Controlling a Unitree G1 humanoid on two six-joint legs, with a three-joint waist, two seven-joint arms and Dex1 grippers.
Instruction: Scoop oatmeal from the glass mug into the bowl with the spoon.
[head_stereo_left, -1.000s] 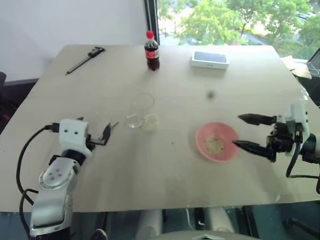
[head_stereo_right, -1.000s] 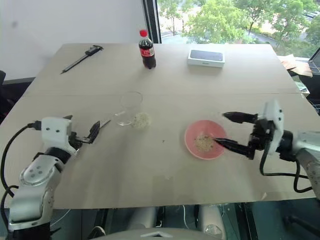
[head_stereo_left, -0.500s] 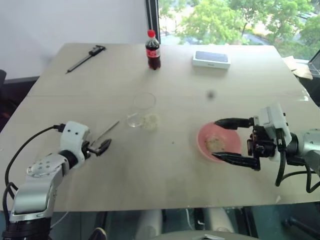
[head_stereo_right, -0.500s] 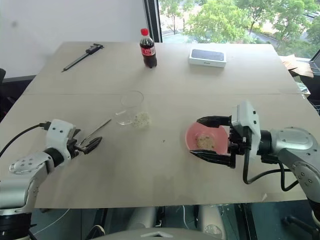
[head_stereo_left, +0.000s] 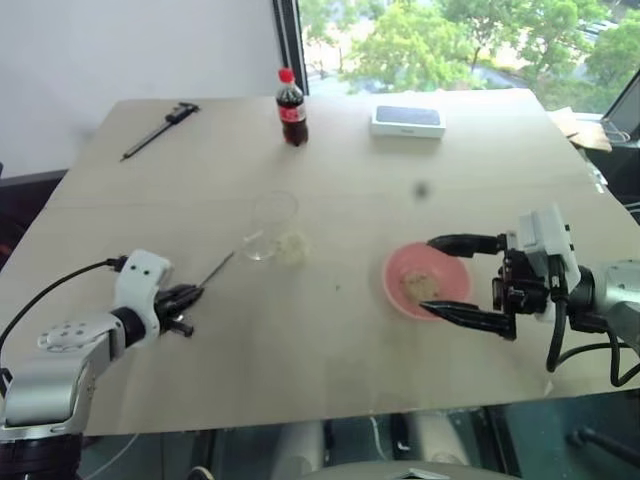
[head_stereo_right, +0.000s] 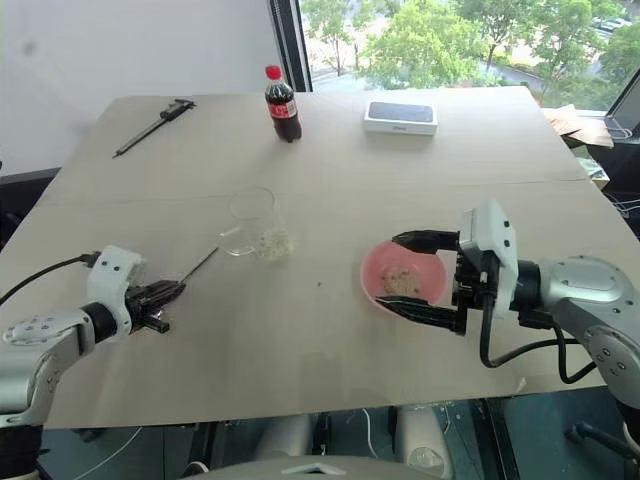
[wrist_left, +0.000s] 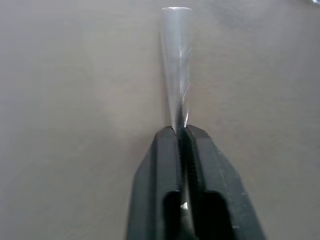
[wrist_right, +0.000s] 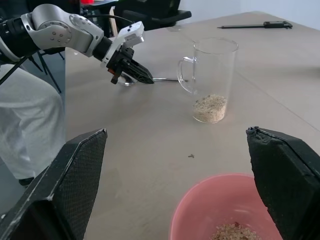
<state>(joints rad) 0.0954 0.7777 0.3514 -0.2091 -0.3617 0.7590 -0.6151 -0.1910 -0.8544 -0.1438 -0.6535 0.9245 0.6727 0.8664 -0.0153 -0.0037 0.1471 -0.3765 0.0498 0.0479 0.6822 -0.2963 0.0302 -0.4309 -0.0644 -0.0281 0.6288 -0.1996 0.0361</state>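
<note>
The pink bowl (head_stereo_left: 392, 291) sits right of the table's middle and holds a little oatmeal (head_stereo_left: 420, 288). My right gripper (head_stereo_left: 428, 276) is open, with one finger over the bowl's far part and one over its near part. The glass mug (head_stereo_left: 270, 222) stands upright left of the middle, with pale oatmeal (wrist_right: 210, 107) at its bottom. The spoon (head_stereo_left: 215, 270) lies on the table, its thin handle (wrist_left: 176, 60) running toward the mug. My left gripper (head_stereo_left: 185, 298) is low on the table and shut on the spoon; the same gripper (wrist_right: 145, 77) shows beside the mug in the right wrist view.
A cola bottle (head_stereo_left: 290, 95) stands at the back of the table. A dark caliper (head_stereo_left: 158, 128) lies at the back left, and a white box (head_stereo_left: 407, 121) at the back right. The table's near edge (head_stereo_left: 330, 412) runs just below both arms.
My left gripper has sunk to the table and shut on the spoon. My right gripper slid left from beside the bowl until its fingers were over it. The camera has shifted a little.
</note>
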